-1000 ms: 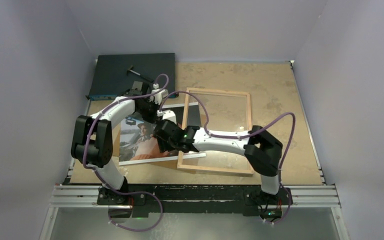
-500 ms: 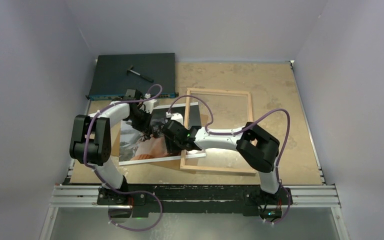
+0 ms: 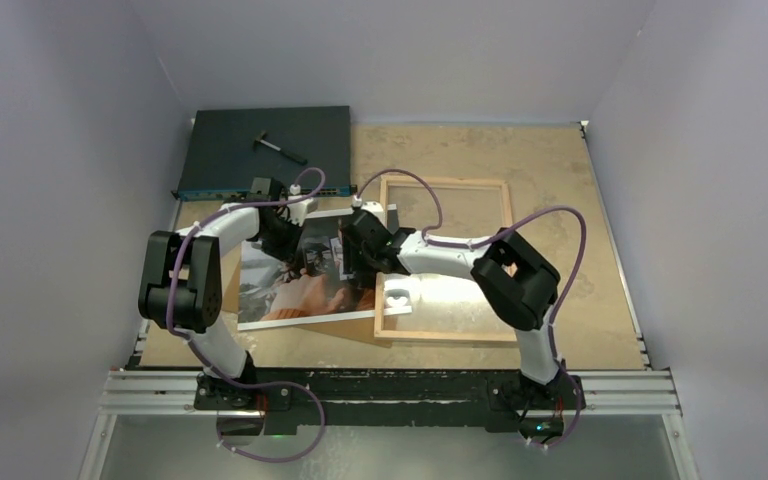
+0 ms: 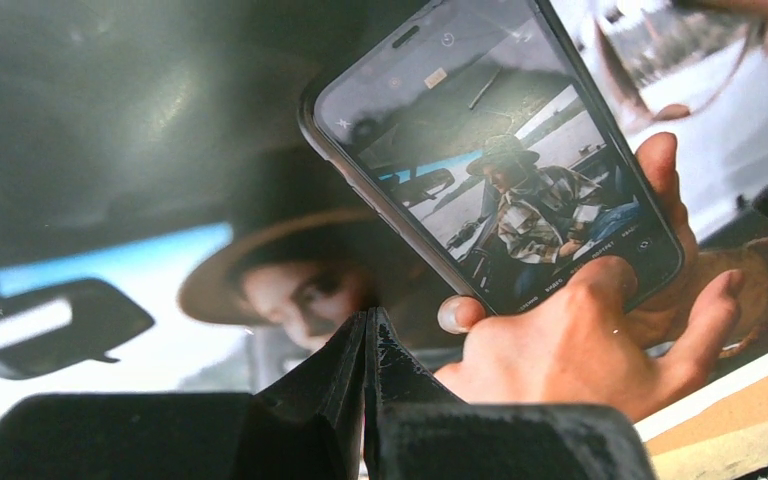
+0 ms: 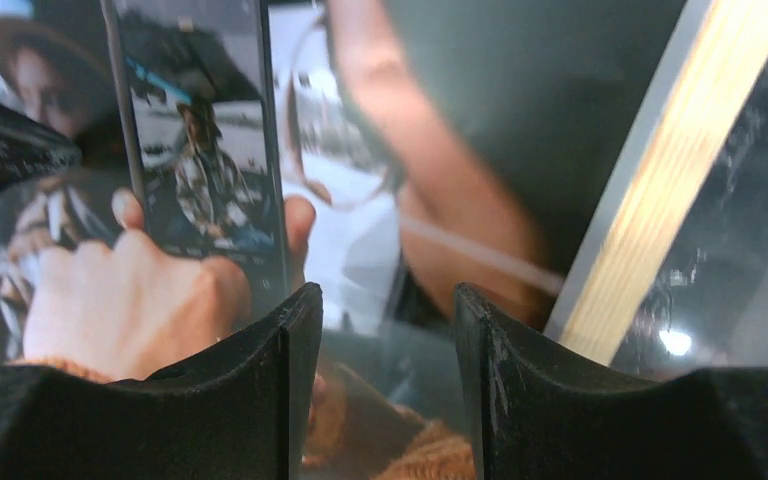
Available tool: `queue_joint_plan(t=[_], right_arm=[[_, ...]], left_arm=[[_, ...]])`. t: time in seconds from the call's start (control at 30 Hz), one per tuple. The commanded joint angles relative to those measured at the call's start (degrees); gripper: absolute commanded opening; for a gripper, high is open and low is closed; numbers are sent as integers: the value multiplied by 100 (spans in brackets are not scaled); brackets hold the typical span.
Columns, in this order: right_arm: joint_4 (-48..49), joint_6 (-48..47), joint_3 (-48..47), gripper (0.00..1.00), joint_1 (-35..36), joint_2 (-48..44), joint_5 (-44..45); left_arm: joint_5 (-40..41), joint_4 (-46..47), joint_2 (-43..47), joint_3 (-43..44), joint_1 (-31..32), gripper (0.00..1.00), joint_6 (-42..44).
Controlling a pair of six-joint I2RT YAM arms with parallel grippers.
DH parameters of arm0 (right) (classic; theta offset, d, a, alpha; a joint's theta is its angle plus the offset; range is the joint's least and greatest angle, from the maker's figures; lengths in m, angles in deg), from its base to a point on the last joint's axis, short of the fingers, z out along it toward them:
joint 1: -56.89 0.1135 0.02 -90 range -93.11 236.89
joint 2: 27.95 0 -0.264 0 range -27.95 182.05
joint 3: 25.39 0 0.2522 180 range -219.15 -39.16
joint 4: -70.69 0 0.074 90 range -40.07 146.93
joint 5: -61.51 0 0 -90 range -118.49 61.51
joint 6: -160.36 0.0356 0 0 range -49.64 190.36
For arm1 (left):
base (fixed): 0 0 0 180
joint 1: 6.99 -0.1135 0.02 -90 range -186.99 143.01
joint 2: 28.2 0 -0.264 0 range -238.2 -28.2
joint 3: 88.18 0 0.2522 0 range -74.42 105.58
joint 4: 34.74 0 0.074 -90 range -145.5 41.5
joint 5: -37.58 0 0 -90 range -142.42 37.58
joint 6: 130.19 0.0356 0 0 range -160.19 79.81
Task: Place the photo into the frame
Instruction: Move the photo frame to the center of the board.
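On the table: one photo, one frame, and one dark panel at the back left with one small black tool lying on it.
Arms: two, both bent inward over the photo.
Photo: flat and face up, mostly left of the frame. Its right edge runs under the frame's left rail and shows through the pane.
Frame: flat, wood side up, with the table showing through the pane.
Left gripper: fingers pressed together with nothing between them. The tips are down on the print's face near its middle, just left of the pictured phone.
Right gripper: fingers part-way apart, gripping nothing. It is low over the photo's right part, with the frame's wood rail just to its right; contact with the print cannot be told.
Gripper to gripper: near each other, over the same print.
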Motion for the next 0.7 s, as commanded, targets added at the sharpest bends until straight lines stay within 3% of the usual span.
queue_joint_plan(t=[0.0, 0.67], right_arm=[[-187, -141, -329, 54, -291, 404, 144], [-47, -770, 902, 52, -1416, -426, 172]], left_arm=[[531, 273, -103, -188, -16, 0, 273], [638, 252, -58, -147, -12, 0, 348]])
